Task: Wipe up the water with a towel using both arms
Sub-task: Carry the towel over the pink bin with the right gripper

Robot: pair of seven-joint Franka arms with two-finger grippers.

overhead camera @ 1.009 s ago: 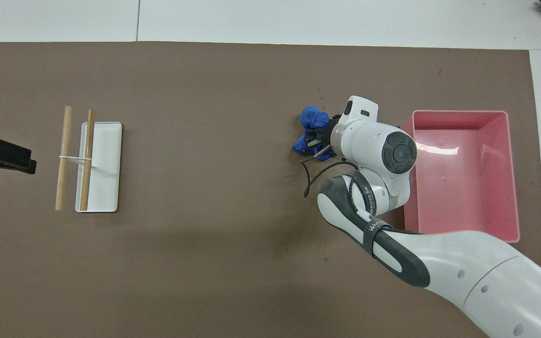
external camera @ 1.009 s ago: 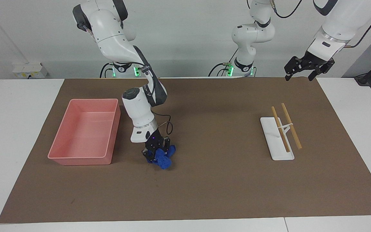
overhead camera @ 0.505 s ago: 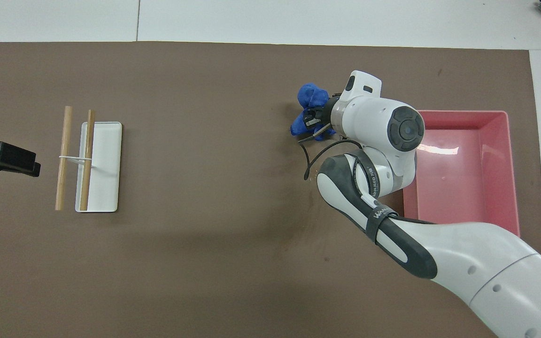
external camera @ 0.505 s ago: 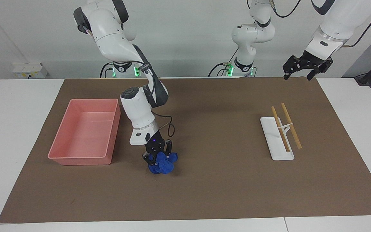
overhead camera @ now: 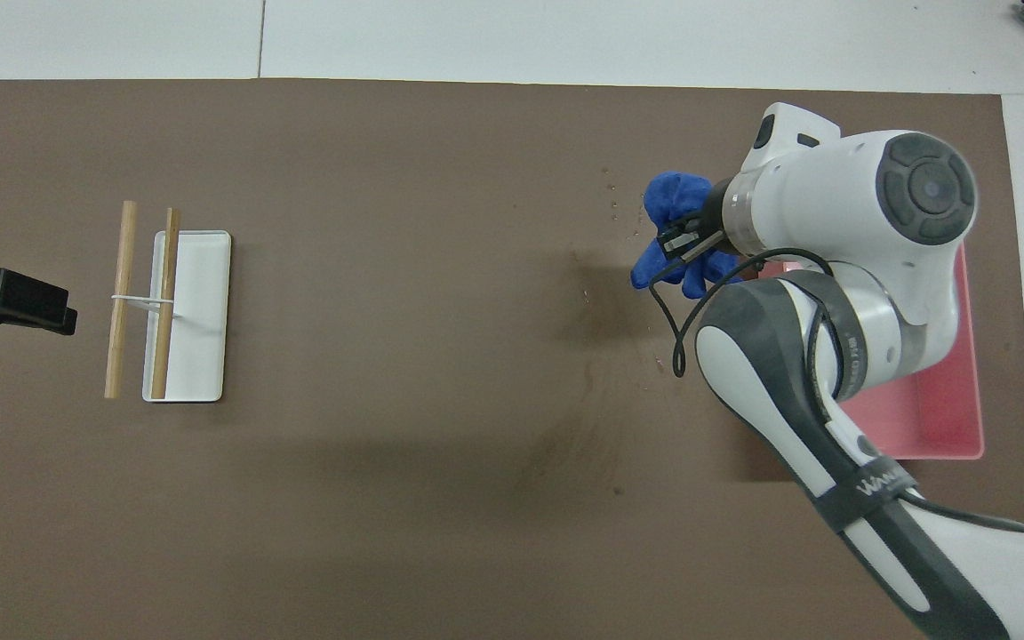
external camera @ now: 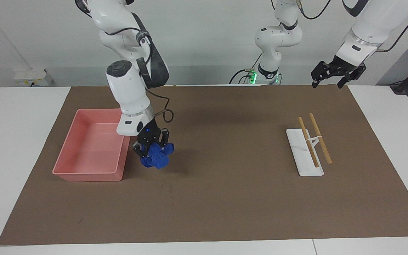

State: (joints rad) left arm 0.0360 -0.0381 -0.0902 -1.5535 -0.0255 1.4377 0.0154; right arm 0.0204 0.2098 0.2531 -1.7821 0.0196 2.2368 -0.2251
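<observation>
Two claws were in your view: the right claw (external camera: 151, 148) was pinched onto the bunched blue towel (external camera: 156, 157), holding it in the air above the brown mat (external camera: 225, 198) on the worktop, just beside the pink tray (external camera: 90, 173). Your left claw (external camera: 333, 79) waited with its fingers spread, raised over the middle of the mat's edge at the left arm's end, close to the white stand (external camera: 303, 156).

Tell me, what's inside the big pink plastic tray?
Nothing shows inside the pink plastic tray; its visible floor is bare. The right gripper, holding the fluffy blue towel beside it, hides one corner.
</observation>
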